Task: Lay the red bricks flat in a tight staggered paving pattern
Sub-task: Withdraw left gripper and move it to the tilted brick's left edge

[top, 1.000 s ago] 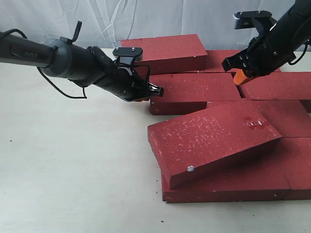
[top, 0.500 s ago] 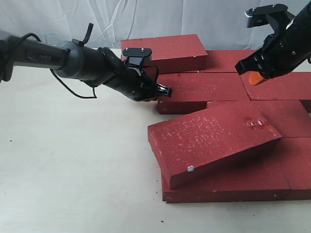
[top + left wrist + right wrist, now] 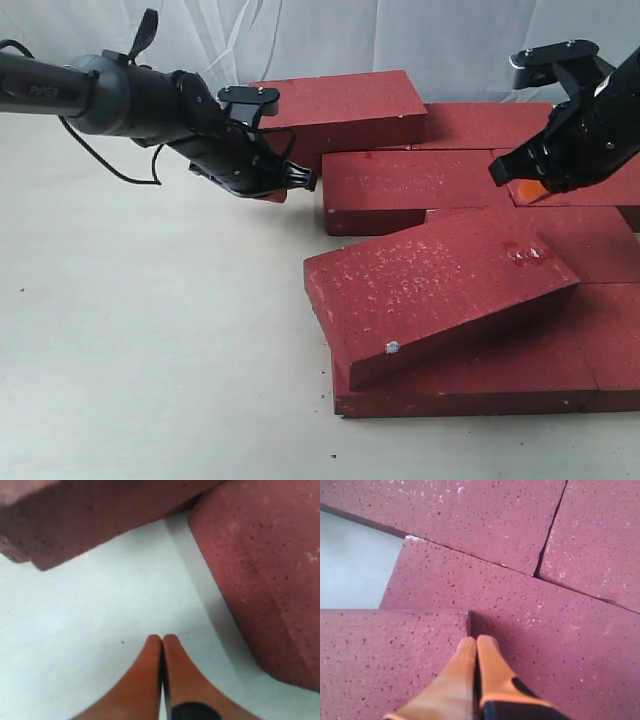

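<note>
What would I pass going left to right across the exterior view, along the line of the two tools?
The left arm → left tool → flat brick → right tool.

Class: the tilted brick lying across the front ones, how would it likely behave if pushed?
The tilted brick looks solid, so it is probably stiff and heavy. Its rough surface should grip, not slide freely. Propped aslant on a lower brick, it may drop flat.

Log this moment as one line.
left tool: shut, empty | right tool: shut, empty | tilted brick: propped on flat bricks, not laid
</note>
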`<state>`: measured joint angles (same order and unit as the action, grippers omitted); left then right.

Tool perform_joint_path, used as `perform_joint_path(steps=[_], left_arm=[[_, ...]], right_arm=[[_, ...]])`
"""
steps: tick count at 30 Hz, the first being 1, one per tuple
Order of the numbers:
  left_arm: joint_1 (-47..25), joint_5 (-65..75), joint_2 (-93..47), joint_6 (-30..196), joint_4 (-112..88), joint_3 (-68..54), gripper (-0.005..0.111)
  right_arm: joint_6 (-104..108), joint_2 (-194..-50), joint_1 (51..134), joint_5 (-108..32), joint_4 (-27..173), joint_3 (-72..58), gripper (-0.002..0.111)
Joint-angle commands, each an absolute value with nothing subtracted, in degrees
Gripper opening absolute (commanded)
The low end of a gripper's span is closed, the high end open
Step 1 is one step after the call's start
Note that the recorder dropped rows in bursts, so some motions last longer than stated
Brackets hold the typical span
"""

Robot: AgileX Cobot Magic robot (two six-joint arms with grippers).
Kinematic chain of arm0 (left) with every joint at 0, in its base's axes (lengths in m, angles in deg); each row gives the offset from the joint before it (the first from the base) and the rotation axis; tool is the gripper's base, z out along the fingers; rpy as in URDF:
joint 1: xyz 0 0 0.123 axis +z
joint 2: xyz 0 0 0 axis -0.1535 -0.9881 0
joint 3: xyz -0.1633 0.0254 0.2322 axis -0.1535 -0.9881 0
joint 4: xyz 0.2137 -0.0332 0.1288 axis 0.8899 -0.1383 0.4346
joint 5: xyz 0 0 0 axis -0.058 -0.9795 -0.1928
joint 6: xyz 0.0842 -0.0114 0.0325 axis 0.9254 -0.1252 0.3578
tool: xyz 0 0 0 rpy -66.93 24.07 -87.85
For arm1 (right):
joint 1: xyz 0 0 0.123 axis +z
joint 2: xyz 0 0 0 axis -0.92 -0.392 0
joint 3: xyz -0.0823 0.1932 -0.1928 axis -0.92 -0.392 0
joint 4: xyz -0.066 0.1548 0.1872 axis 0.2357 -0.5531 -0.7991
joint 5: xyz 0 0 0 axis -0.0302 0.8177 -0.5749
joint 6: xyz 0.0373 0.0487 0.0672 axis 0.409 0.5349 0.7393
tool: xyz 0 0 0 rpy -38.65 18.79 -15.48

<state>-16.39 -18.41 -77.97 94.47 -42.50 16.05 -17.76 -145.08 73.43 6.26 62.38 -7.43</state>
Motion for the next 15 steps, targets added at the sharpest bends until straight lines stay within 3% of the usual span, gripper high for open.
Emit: perform_joint_path(steps=[1, 10, 15], left_arm=[[-16.37, -15.55, -71.46, 93.96, -41.01, 10.11, 0.0], [-15.28, -16.64, -51.79, 93.96, -37.0, -7.81, 0.0], [-15.28, -20.47, -41.3, 93.96, -37.01, -15.12, 0.0]], right_arm=[[-16.89, -144.51, 73.21, 5.04, 62.56, -8.53, -0.001], [-3.15, -143.8, 73.21, 9.38, 80.48, -8.53, -0.001], [-3.02, -143.8, 73.21, 10.26, 80.21, -8.53, -0.001]])
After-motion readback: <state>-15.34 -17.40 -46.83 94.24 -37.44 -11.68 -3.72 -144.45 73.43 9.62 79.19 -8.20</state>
